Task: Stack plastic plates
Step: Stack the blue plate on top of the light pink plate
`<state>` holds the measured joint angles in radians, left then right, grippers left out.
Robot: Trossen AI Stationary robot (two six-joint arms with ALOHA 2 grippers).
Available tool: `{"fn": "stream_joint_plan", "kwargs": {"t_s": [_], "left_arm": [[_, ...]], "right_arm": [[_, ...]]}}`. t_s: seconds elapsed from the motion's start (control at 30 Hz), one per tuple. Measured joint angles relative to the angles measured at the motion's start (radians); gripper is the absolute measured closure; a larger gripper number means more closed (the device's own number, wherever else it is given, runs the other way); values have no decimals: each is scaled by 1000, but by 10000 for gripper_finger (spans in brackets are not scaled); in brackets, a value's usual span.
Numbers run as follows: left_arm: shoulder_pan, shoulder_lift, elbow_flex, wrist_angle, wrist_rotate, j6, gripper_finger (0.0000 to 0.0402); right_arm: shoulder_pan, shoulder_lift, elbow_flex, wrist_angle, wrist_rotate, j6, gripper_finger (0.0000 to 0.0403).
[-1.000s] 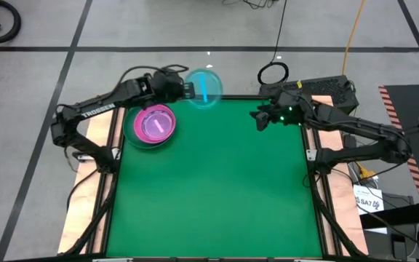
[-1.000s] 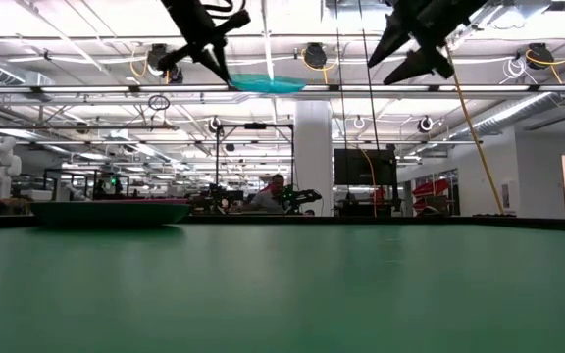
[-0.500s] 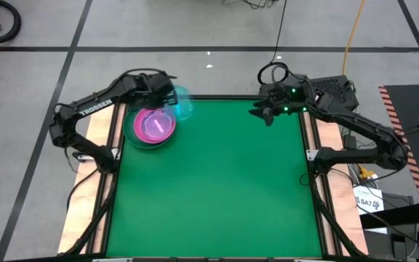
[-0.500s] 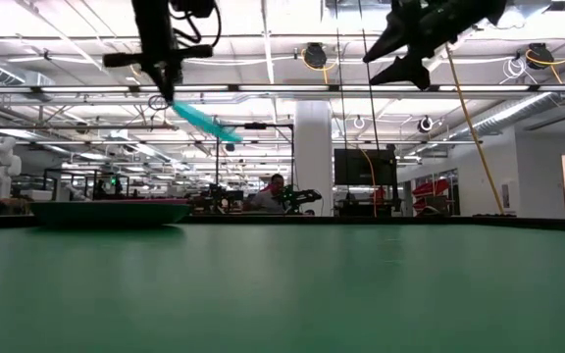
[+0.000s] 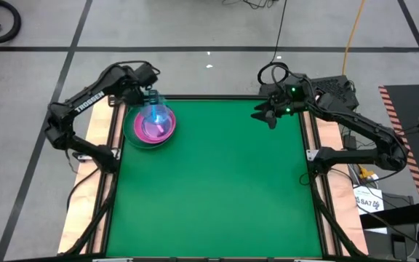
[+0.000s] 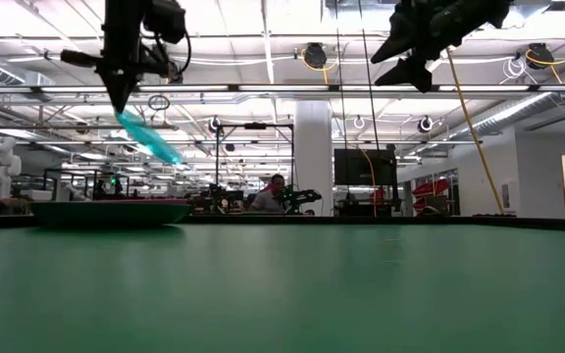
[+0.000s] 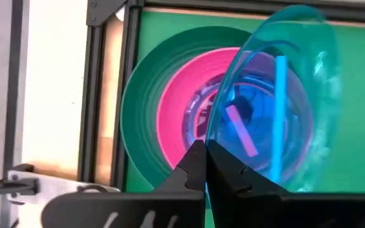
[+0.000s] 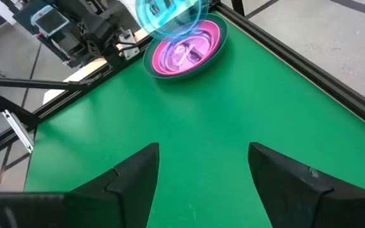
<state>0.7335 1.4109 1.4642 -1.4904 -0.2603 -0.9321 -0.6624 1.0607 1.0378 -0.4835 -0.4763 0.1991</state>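
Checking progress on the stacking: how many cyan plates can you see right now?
1: a cyan plate hangs tilted in the shut left gripper, above the stack at the table's far-left corner. Others may be hidden inside that stack.

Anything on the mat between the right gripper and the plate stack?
No. In the right wrist view only bare green mat lies between the open right gripper and the plate stack; the cyan plate hangs over the stack.

A translucent cyan plate [image 5: 156, 113] is seen above a stack [image 5: 149, 128] coloured pink and magenta within a dark green rim. The worktop [image 5: 217, 189] is covered in plain green. Both arms are finished in black.
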Motion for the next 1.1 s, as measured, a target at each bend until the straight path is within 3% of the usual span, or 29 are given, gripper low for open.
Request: {"fn": "stream_joint_plan", "kwargs": {"t_s": [0.27,0.53,0.63,0.83,1.1], "left_arm": [[94,2,-188,125,164,163,401],[77,1,-280,163,147,214,401],[77,1,-289,179,96,216,396],[82,4,-291,219,46,217,357],[86,4,-291,228,47,201,273]], "right_arm": [[0,0,0,0,3,-2,167],[0,0,0,0,62,27,167],[0,0,0,0,88,28,167],[0,0,0,0,95,51,167],[0,0,0,0,113,77,167]]}}
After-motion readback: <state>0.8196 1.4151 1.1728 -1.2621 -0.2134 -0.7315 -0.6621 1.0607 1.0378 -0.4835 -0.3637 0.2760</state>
